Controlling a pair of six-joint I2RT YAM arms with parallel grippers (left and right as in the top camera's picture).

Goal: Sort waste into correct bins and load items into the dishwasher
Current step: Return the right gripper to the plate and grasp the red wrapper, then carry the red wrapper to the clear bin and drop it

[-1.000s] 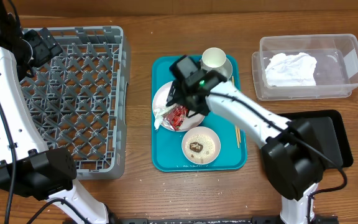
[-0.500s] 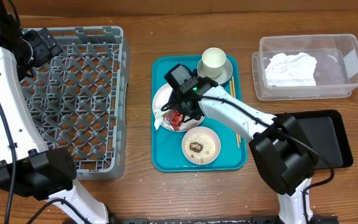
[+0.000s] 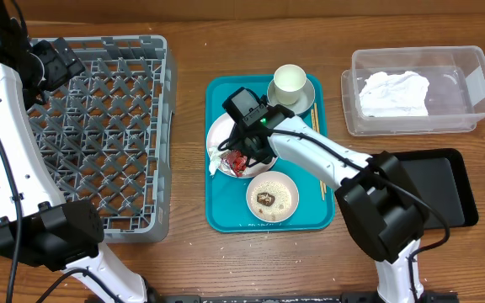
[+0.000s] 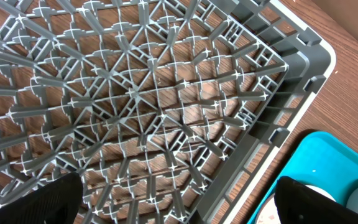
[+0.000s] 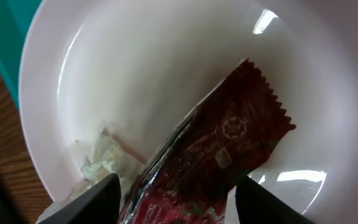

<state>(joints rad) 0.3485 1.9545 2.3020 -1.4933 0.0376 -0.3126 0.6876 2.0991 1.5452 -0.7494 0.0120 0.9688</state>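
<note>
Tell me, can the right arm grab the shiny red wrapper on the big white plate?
Probably yes. The right arm's fingers hang one on each side of the red wrapper on the plate, and nothing covers it. The crumpled napkin beside it might get pinched too.

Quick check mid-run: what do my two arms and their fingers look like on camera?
The left arm and right arm share white links, bulky black joints and thin black cables alongside. A small green light glows on the right wrist block. The fingers are plain black, unmarked.
</note>
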